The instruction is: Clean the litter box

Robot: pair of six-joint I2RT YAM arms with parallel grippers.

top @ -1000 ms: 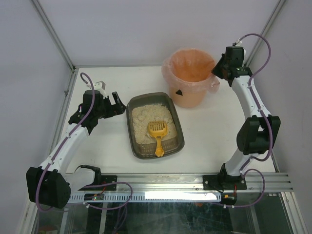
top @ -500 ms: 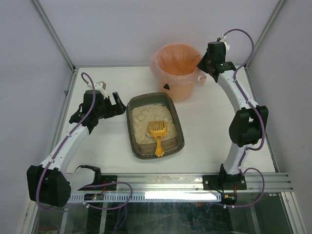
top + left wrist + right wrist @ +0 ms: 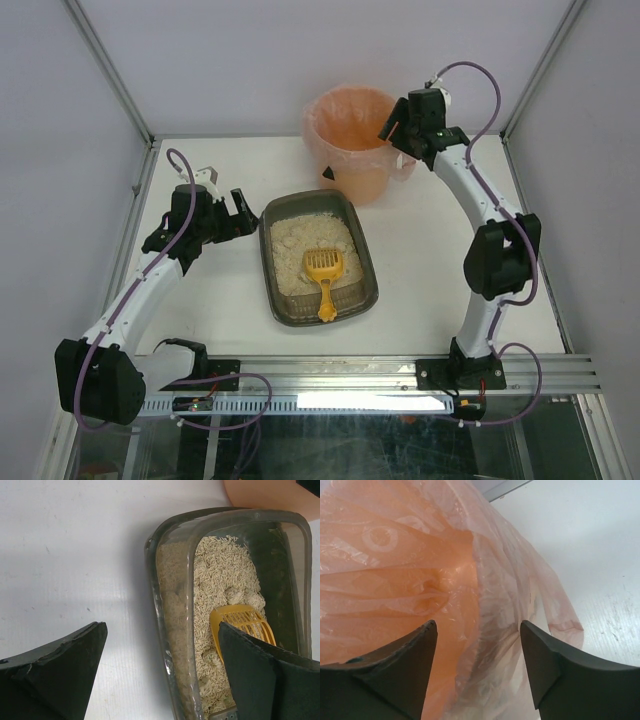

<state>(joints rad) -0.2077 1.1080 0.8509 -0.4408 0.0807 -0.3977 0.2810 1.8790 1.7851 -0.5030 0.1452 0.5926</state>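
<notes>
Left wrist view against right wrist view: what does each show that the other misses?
Left wrist only: the litter box, its beige litter and the yellow scoop lying in it. Right wrist only: the bag-lined rim close up, between the open right jaws. Both: the white table and part of the orange bucket.

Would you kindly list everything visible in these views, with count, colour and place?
litter box: one, dark grey-brown, middle of the table.
litter: beige, inside the litter box.
scoop: one, yellow, slotted, lying on the litter.
bucket: one, orange-pink, bag-lined, behind the litter box.
table: one, white.
left gripper: black, open, left of the litter box.
right gripper: black, open, at the bucket's right rim.
</notes>
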